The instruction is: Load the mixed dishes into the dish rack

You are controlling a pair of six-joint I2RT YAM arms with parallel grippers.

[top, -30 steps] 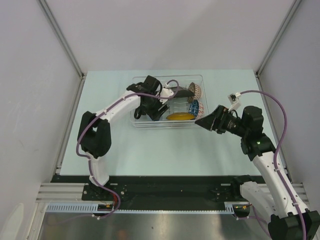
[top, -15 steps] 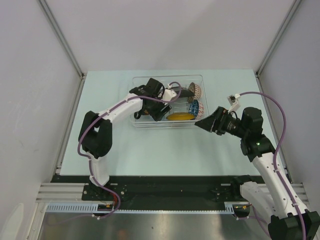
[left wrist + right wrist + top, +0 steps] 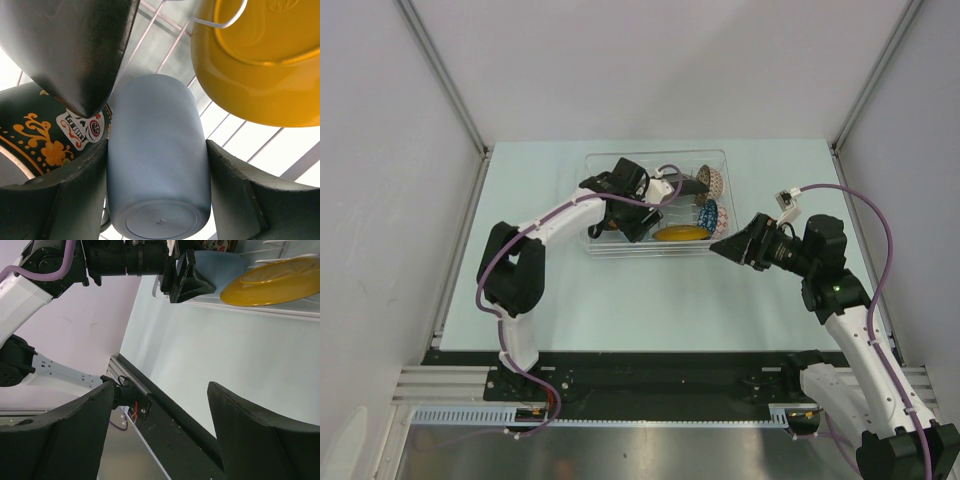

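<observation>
Left wrist: left gripper clamped on small light-blue cup; yellow round saucer to its right.
Right wrist: right gripper apart, empty.
Progress: we judge loading nearly done — cup not yet released in dish rack.

1. The left arm and the right arm both start at the black base rail. Each has smooth white link shells joined by chunky black joint housings.
2. A thin purple cable runs loosely along each arm, away from the base rail. On the right arm it meets a small white connector.
3. At the arm ends farthest from the base rail, the left gripper and the right gripper sit on black cylindrical wrist bodies.
4. Each gripper has 2 fingers, matte black, broad and wedge-shaped, with a faintly grainy surface.
5. Just in front of the base rail lies a white slotted cable duct.
</observation>
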